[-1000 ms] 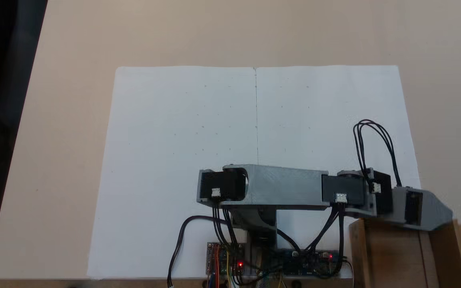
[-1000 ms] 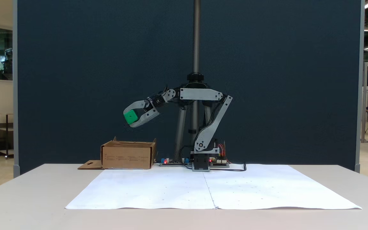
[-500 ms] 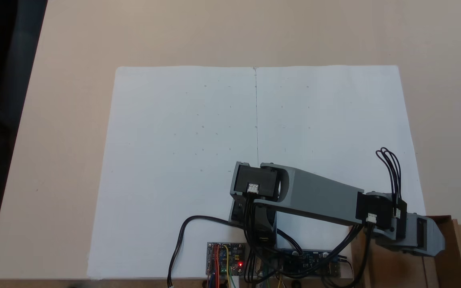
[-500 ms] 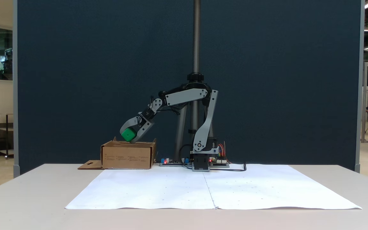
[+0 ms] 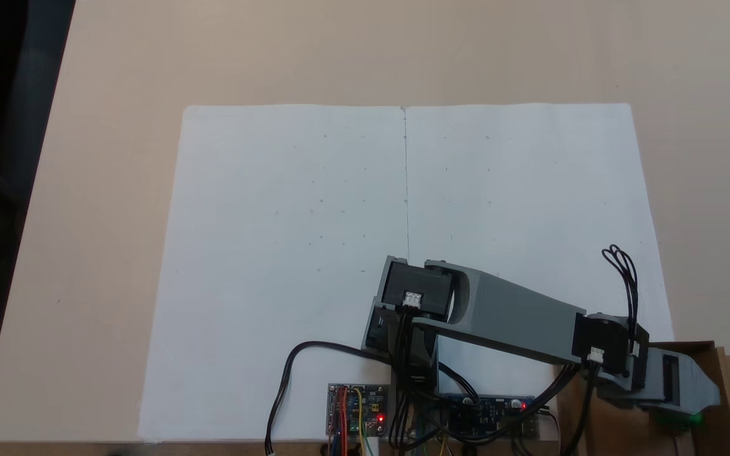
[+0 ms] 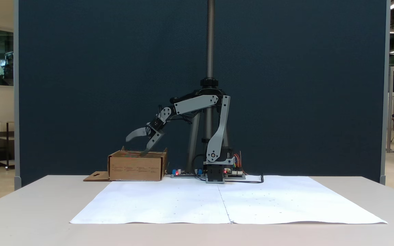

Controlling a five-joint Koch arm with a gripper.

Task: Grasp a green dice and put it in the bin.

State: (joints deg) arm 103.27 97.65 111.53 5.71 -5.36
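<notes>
- Jaws of the gripper (image 6: 136, 145) are standing wide apart, holding nothing; the lower tip is dipping to about rim level of the bin (image 6: 137, 166), the upper one is hanging above it.
- Green dice (image 5: 694, 418) is showing as a small green patch just under the gripper body, inside the bin's outline (image 5: 713, 373). Judging it as landed in the bin or about there; I can't tell whether it is resting on the floor yet.
- Risk: the dice could be bouncing off the cardboard floor, and the bin walls are low, so a hard bounce would be carrying it over the rim.
- Risk: with the lower jaw tip sitting at the rim, a sideways retract would be snagging the wall and dragging or tipping the light bin; lifting first is looking safer.
- Risk: the dice is lying close under the gripper (image 5: 694, 405), so any further descent would be pressing on it.
- View difference: the fixed view from above is giving the green patch and the bin's inner outline, but the jaw gap is hidden under the gripper body.
- The side fixed view is giving the jaw spread and height over the rim; the bin's near wall is hiding the inside.
</notes>
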